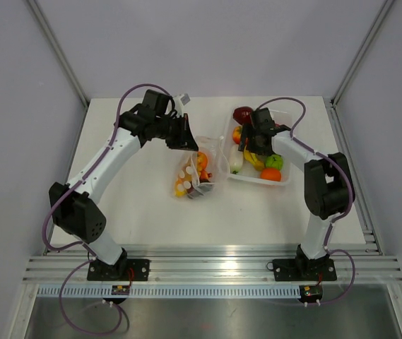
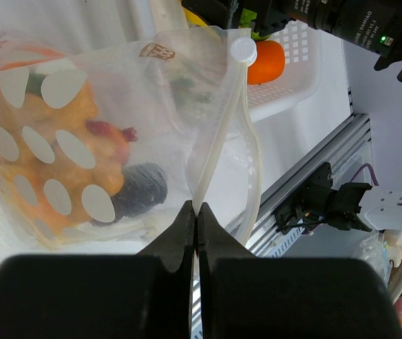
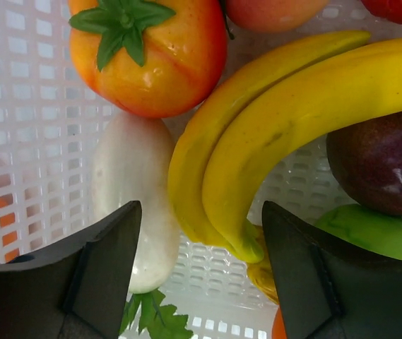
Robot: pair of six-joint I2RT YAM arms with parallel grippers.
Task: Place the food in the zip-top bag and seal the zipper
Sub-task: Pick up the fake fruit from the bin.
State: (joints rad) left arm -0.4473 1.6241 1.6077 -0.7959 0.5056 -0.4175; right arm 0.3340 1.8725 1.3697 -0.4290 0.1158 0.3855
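The left end effector (image 1: 183,134) is pressed together, its two fingers pinching the zipper (image 2: 218,141), the pale strip along the mouth edge of the zip-top bag (image 1: 195,173). In the top view the bag lies on the white worktop (image 1: 137,205) at about 6 o'clock from that end effector. In the left wrist view the strip runs from the fingertips up toward 12 o'clock to a small white slider (image 2: 243,49), and the bag's body spreads away toward 10 o'clock. Through the blotched plastic an orange piece (image 2: 59,148) and a dark purple piece (image 2: 140,187) show, but their outlines are blurred by the film and other food inside is hard to name. The white tray (image 1: 223,164) sits at 3 o'clock from the bag, just beside it. The right end effector (image 1: 257,138) hangs over the tray with its fingers spread wide and gripping nothing. In the right wrist view the yellow bananas (image 3: 292,127) lie between the two fingertips and a white radish-like piece (image 3: 133,183) sits against the left fingertip. An orange tomato-like piece (image 3: 155,56) lies at 11 o'clock, a dark purple fruit (image 3: 384,162) at 3 o'clock and a green piece (image 3: 377,236) at 4 o'clock, both cut off by the frame edge. From above, the arm hides much of the tray's contents
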